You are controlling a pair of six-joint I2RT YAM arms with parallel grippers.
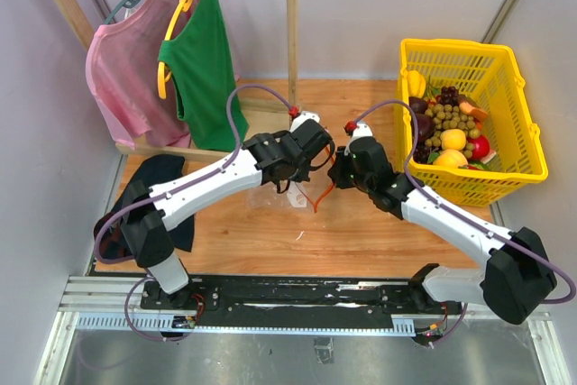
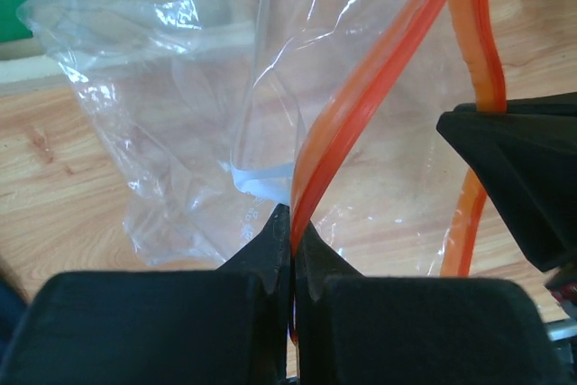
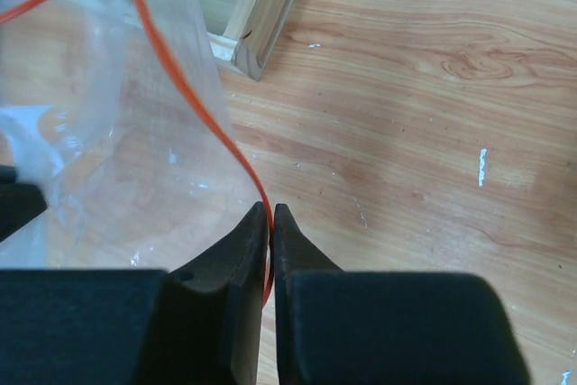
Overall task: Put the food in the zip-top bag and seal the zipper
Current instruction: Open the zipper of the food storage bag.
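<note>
1. Nearest the zip-top bag (image 2: 162, 87), the left gripper (image 2: 291, 223) is clenched on the zipper (image 2: 361, 105), and the orange-red strip rises straight out of its tips.
2. At the bag's other side, the right gripper (image 3: 270, 215) is pinched tight on the thin orange edge of the mouth.
3. The bag hangs between the 2 grippers above the wooden table (image 3: 433, 87). The 2 zipper strips stand apart in the left wrist view, so the mouth looks partly open. I see nothing inside it.
4. Risk: each hold is only a fingertip pinch on a narrow, slick strip. Pulling the arms apart could drag the strip out of the tips, and the limp film would then collapse onto the table.
5. Risk: both grippers are occupied, so fetching food means letting go on 1 side, and the mouth may fold closed when that happens.
6. Writing: a small white label (image 2: 261, 182) sits on the bag's film just above the left gripper. Faint print shows beside it, too small to read, and no brand is legible.
7. Right of the bag and well apart, the yellow basket (image 1: 532, 146) holds the food, including 2 orange-yellow fruits (image 1: 453, 140). None of it is in the bag yet.
8. Left of the bag lies a dark cloth (image 1: 167, 187). Beyond the bag stands a wooden rack (image 1: 291, 33) with a pink shirt (image 1: 126, 69) and a green top (image 1: 203, 60).
</note>
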